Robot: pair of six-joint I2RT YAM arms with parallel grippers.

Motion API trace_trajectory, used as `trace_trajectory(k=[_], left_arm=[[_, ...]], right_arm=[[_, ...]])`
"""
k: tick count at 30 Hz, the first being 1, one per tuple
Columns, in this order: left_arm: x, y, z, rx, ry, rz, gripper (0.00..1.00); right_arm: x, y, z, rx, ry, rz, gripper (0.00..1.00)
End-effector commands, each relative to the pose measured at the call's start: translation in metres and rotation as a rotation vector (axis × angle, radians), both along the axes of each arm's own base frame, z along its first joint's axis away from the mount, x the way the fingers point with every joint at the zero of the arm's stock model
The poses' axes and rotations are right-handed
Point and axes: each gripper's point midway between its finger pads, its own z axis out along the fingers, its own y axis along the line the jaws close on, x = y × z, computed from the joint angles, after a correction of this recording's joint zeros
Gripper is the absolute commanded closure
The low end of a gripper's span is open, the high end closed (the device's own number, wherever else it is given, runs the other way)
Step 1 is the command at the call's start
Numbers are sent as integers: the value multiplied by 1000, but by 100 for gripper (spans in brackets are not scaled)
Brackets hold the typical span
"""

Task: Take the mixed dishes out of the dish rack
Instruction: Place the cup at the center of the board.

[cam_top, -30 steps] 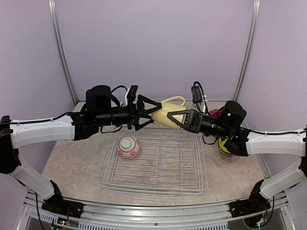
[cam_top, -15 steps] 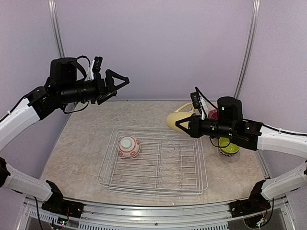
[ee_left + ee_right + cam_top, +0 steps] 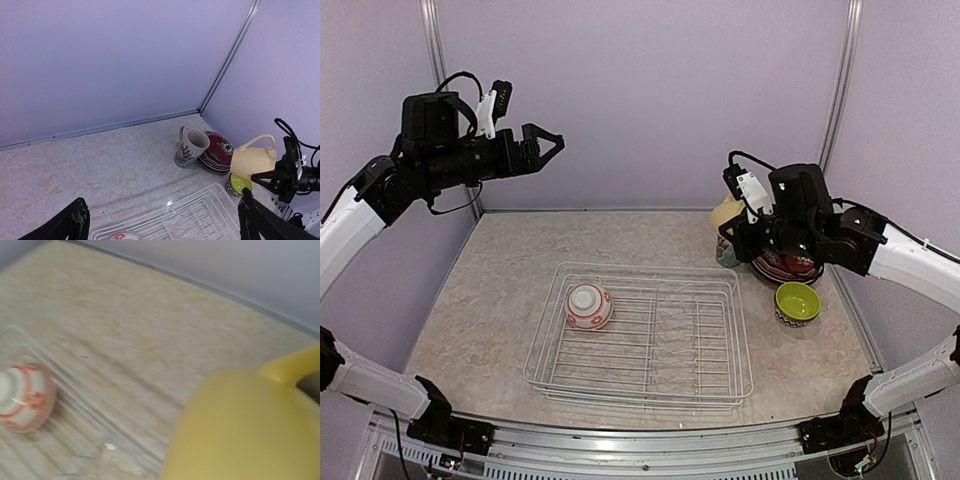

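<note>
Left gripper [image 3: 546, 146] now higher at back-left, jaws wide, empty. Right gripper [image 3: 731, 233] clamped on pale yellow mug [image 3: 724, 211], swung right beside plate stack [image 3: 786, 268], off dish rack [image 3: 640, 386]. Red-patterned bowl [image 3: 589, 305] unmoved in rack.

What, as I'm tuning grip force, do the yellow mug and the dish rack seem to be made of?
The pale yellow mug is probably glazed ceramic: it has a smooth, evenly coloured surface and a thick handle, though hard plastic can't be ruled out. The dish rack looks like thin metal wire, silver-white and likely plated or coated, judging by its pale glints.
</note>
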Motion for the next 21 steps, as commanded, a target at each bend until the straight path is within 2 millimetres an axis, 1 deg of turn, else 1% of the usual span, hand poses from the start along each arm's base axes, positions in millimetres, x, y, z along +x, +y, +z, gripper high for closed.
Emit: trace_trajectory(k=[1, 5, 8, 10, 11, 17, 21], left_arm=[[22, 11, -40, 95, 54, 41, 1], [26, 20, -56, 116, 92, 65, 1], [21, 20, -58, 113, 93, 47, 1], [19, 21, -58, 119, 90, 45, 1], [20, 21, -59, 123, 90, 45, 1], [21, 19, -67, 140, 112, 44, 1], [20, 14, -72, 150, 121, 31, 1]], right_arm=[[32, -2, -2, -189, -22, -62, 100], [55, 10, -20, -258, 64, -87, 100], [70, 16, -31, -285, 109, -107, 100], [80, 19, -42, -307, 137, -119, 100], [83, 21, -44, -305, 152, -115, 100], [107, 27, -85, -307, 315, -89, 100], [120, 35, -104, -320, 388, -64, 100]])
